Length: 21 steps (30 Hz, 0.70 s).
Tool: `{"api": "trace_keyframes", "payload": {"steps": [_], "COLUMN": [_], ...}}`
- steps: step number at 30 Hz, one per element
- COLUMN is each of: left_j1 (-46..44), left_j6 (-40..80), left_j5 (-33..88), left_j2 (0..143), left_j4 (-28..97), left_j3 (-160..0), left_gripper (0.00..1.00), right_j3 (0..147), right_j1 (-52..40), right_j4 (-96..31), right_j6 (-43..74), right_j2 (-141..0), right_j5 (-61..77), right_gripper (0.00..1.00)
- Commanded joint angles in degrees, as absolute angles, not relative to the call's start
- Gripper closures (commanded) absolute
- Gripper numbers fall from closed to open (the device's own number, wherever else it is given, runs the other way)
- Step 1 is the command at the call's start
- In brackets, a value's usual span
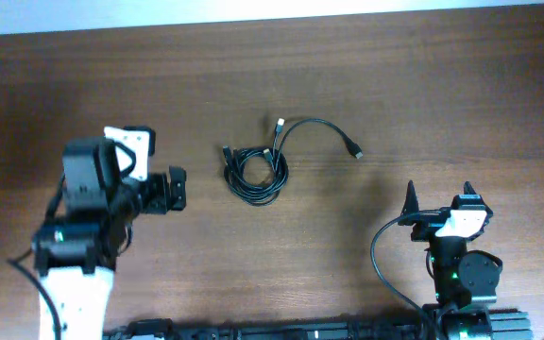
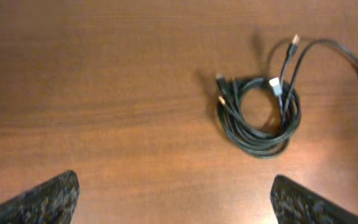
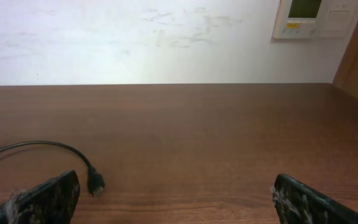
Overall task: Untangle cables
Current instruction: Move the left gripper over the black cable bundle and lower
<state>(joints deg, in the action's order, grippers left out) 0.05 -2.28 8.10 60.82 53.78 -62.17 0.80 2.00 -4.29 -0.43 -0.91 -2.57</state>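
Note:
The cables [image 1: 256,175] lie as a small coil of thin black cords at the middle of the brown table, with one strand arcing right to a plug [image 1: 356,152]. In the left wrist view the coil [image 2: 258,118] sits ahead and to the right. My left gripper [image 1: 173,189] is open and empty, left of the coil; its fingertips frame bare wood [image 2: 176,199]. My right gripper [image 1: 439,203] is open and empty, to the right of and nearer the front than the plug. The right wrist view [image 3: 176,199] shows the arcing strand's plug [image 3: 96,183] just ahead on the left.
The table's far edge [image 3: 179,84] meets a white wall. A white wall panel [image 3: 312,17] hangs at the upper right. The right arm's thick black wire [image 1: 381,260] loops beside its base.

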Motion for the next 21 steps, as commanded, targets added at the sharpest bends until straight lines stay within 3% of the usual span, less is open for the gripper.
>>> {"api": "trace_keyframes", "payload": {"steps": [1,7,10,16,21], "left_j1": [0.14,-0.03,-2.17,-12.01,-18.65], "left_j6": [-1.91,-1.93,-1.93,-1.93,-1.93], "left_j5": [15.53,24.25,24.18,9.26,7.01], "left_j2": [65.54,70.74,72.99,80.01,88.01], "left_j4": [55.13,50.92,48.05,46.52,43.66], "left_j3": [-65.43,-65.43,-65.43,-65.43,-65.43], "left_gripper": [0.01,0.01,0.07,0.07,0.05], "right_j3": [0.32,0.32,0.32,0.32,0.32], "right_j1": [1.91,1.91,1.91,1.91,1.91], "right_j4": [-4.38,-4.38,-4.38,-4.38,-4.38], "right_j6": [-0.60,-0.60,-0.60,-0.60,-0.60], "right_j2": [-0.47,-0.47,-0.47,-0.47,-0.47], "right_j5": [-3.29,-3.29,-3.29,-3.29,-3.29], "right_gripper": [0.02,0.02,0.01,0.02,0.02]}}
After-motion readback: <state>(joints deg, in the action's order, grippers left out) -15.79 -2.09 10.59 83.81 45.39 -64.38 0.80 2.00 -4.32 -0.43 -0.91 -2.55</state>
